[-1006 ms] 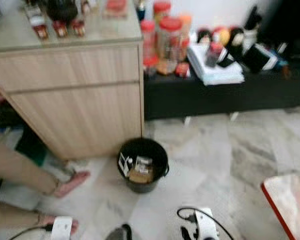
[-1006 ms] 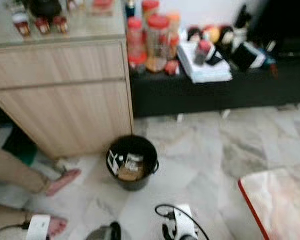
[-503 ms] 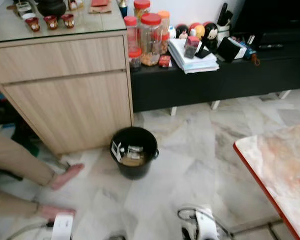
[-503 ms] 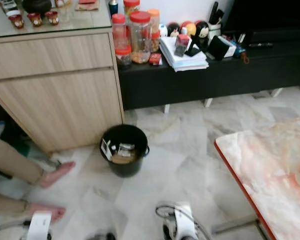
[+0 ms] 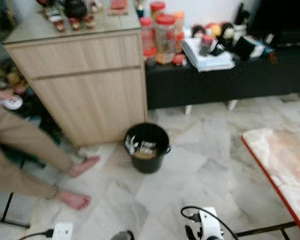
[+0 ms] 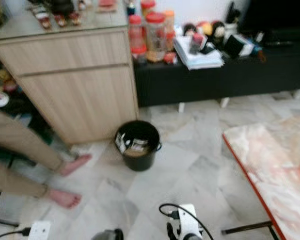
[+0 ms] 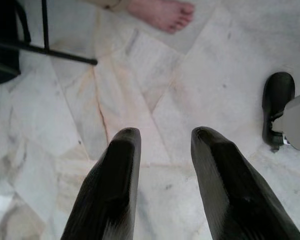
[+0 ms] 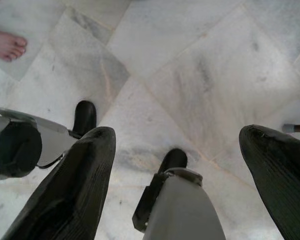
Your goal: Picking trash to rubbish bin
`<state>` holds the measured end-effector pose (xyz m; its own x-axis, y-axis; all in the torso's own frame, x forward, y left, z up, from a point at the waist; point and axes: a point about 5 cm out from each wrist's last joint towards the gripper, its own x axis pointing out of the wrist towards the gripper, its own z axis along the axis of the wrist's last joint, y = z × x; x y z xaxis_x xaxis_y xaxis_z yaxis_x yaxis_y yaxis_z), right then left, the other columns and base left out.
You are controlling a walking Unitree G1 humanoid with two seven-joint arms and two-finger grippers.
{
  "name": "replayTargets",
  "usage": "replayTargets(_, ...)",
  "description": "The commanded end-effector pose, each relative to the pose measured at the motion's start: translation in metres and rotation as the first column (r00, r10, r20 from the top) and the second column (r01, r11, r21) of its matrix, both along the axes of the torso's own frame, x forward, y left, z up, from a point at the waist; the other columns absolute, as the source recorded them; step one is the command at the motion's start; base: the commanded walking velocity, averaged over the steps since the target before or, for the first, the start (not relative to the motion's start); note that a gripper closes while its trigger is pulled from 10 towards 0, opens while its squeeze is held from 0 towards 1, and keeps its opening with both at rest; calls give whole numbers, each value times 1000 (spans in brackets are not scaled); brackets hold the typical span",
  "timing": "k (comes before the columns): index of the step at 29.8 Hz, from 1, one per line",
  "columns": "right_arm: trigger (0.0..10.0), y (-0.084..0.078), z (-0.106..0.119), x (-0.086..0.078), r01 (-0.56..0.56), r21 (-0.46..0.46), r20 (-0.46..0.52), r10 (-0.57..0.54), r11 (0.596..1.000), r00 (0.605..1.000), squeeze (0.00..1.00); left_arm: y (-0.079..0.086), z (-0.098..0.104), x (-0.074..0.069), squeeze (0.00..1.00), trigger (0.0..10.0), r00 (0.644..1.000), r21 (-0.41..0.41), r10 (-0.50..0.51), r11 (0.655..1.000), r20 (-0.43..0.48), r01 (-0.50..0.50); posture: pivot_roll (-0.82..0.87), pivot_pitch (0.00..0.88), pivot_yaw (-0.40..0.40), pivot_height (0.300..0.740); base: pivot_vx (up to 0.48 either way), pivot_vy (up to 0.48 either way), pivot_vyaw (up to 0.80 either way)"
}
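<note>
A black rubbish bin (image 5: pixel 148 161) stands on the marble floor at the foot of a wooden cabinet (image 5: pixel 85 85). Paper scraps and a brown piece of trash (image 5: pixel 142 148) lie inside it. Both my arms hang low at the bottom of the eye views, well short of the bin. My left gripper (image 7: pixel 162 137) is open over bare floor tiles with nothing between its fingers. Wide open too, my right gripper (image 8: pixel 179 132) holds nothing and looks down past my own black feet (image 8: pixel 174 159).
A person sits at the left, with beige trouser legs and bare feet (image 5: pixel 84 165) near the bin. A low black bench (image 5: pixel 230 80) with jars and papers runs along the wall. A red-edged marble table (image 5: pixel 285 160) stands at the right. A thin black bar (image 7: pixel 45 47) lies by the left gripper.
The camera has turned, so the whole picture has shifted right and more of the person shows. The bin and trash stay put. Both arms still hang low.
</note>
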<state>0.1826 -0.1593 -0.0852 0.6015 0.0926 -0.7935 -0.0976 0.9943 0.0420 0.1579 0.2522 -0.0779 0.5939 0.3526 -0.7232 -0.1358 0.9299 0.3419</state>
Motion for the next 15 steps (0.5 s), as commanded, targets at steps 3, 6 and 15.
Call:
replayTargets(3,10000,0,-1,-3,15,5,-7,-15,1000,1000,0,-2,2,6,0,10000,1000,8,-22,1000,8,22,98,138,-4,740,0,0,0)
replayTargets(6,10000,0,-1,-3,7,0,-10,-7,1000,1000,0,-2,2,7,0,10000,1000,7,-24,1000,10,24,98,129,-3,740,0,0,0)
replayTargets(15,10000,2,-1,-2,4,6,-15,-4,1000,1000,0,-2,3,9,0,10000,999,9,-29,1000,12,29,100,121,-1,740,0,0,-675)
